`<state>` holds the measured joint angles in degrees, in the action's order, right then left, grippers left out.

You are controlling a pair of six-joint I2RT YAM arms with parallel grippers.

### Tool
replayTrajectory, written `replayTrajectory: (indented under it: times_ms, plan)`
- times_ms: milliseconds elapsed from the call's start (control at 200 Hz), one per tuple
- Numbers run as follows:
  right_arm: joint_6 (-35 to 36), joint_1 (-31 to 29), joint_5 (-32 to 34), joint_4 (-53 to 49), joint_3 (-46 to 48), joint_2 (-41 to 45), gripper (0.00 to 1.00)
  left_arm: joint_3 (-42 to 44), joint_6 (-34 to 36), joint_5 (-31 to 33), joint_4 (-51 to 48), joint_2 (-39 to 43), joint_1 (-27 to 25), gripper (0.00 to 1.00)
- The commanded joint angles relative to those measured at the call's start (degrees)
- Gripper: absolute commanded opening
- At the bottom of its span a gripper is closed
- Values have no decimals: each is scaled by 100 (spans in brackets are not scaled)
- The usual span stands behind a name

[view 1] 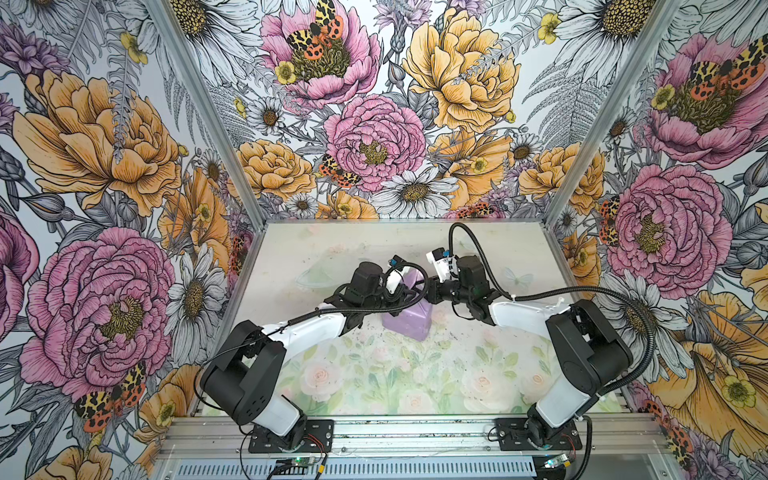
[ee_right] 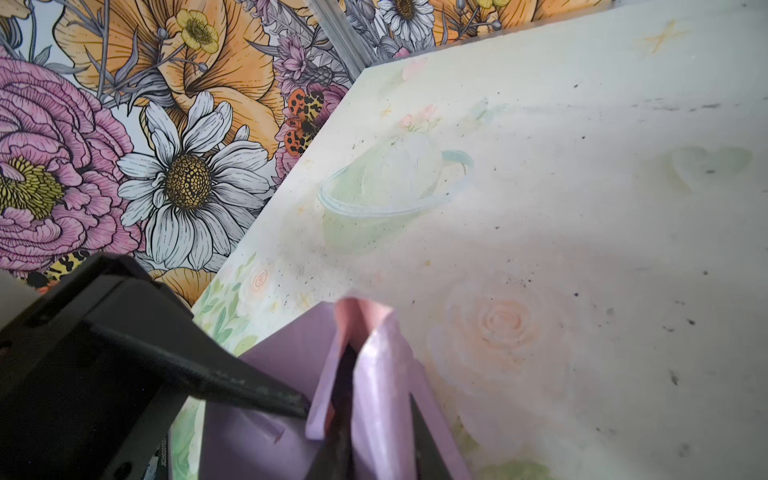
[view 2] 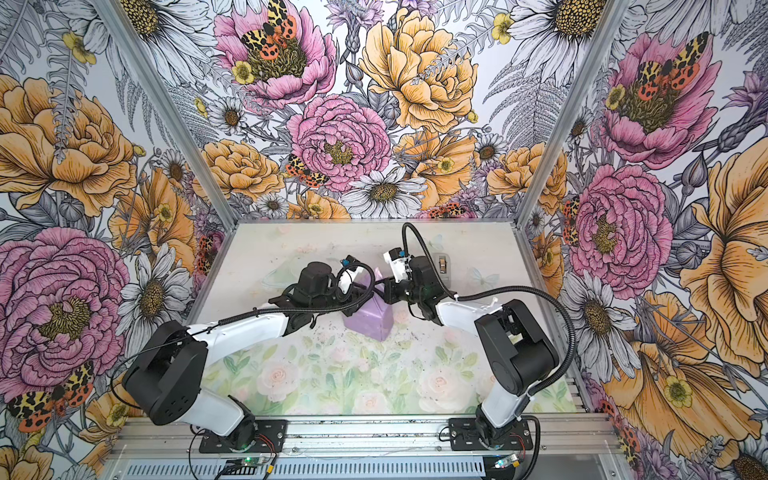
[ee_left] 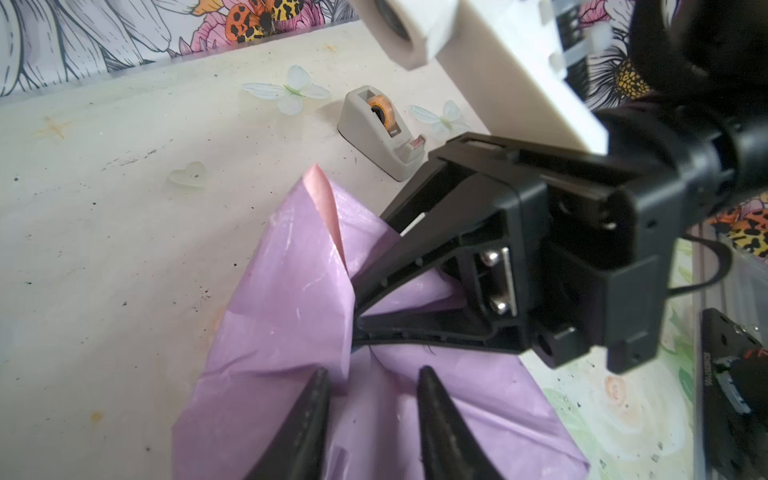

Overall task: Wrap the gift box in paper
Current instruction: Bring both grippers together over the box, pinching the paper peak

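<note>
**Lilac Paper Against Loud Florals**

The paper [view 1: 405, 322] is lilac-purple on its outer faces, with a pale salmon-pink inner side showing at the raised fold. The surface [view 1: 374, 374] is cream, printed with faded peach-pink roses, soft green leaves, 2 pale butterflies, a pale heart and a mint-green ringed planet, and speckled with dark flecks. The walls [view 1: 104, 166] carry pink peonies, orange-yellow blooms, white daisies and orange-black spotted moths. The tape dispenser [ee_left: 361, 129] is grey, its roll orange. The left arm [view 1: 311, 328] and right arm [view 1: 523, 309] are black and white.
</note>
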<state>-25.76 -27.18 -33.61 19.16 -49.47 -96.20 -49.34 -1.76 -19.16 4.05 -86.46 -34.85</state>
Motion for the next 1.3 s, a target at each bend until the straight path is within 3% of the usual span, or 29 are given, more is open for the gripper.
replayTrajectory:
  times_ms: [0, 295, 630, 796, 1076, 1291]
  plan:
    - [432, -59, -108, -329, -67, -209, 16, -168, -37, -335, -386, 285, 241, 49]
    - [794, -59, -404, -370, -122, -257, 12, -405, -96, -1024, -97, 169, 953, 68]
    - [1055, -25, -912, -517, -274, -341, 11, -1007, 695, -2389, -252, -880, 1110, 76]
    - [1394, 11, -1311, -961, -592, -472, 11, -1248, 828, -2820, -445, -1158, 1169, 71]
    - [2153, 20, -1920, -1939, -1126, -698, 10, -1272, 827, -2928, -449, -1305, 1106, 60]
    - [2224, 54, -1864, -2039, -1155, -635, 14, -1295, 839, -2898, -424, -1427, 1081, 38]
